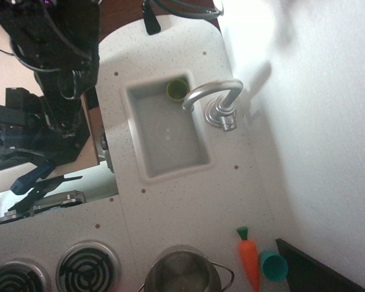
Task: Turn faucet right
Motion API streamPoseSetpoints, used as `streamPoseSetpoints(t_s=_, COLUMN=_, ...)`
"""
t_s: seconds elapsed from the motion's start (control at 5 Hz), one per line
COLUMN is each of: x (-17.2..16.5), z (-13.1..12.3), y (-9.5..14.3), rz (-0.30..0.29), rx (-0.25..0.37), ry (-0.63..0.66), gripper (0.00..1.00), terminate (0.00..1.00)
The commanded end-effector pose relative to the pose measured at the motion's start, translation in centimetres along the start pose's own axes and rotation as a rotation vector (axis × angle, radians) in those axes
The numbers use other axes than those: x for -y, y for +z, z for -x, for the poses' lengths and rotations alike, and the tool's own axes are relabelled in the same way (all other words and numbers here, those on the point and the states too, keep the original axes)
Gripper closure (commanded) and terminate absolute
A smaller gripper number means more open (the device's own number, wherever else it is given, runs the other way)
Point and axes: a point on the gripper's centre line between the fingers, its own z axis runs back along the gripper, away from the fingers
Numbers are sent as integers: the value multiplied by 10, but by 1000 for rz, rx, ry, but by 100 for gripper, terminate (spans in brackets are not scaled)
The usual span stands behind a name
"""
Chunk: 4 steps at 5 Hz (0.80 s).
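The faucet (214,97) is shiny silver metal. Its round base stands on the counter at the sink's right edge, and its arched spout reaches left, ending over the upper right corner of the sink (147,171). A small green cup (177,89) sits in that corner, just under the spout tip. My gripper (59,181) is far to the left, beyond the counter's left edge and well away from the faucet. Its dark fingers point down and hold nothing visible. The black arm fills the upper left.
A steel pot (182,272) stands at the bottom centre beside two stove burners (87,266). A toy carrot (249,258) and a teal cup (272,266) lie at the lower right. A white wall (316,121) runs close behind the faucet.
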Motion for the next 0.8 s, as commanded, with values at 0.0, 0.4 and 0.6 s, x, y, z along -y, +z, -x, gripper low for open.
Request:
streamPoseSetpoints(t_s=0.0, x=0, z=0, y=0, rz=0, rx=0, ry=0, gripper=0, terminate=0)
streamPoseSetpoints(t_s=0.4, x=-37, z=3, y=-13, rz=-73, rx=-170, ry=196, gripper=0, terminate=0)
streamPoseSetpoints(t_s=0.6, x=-46, z=-5, y=-22, rz=-54, rx=-5, ry=197, gripper=0, terminate=0)
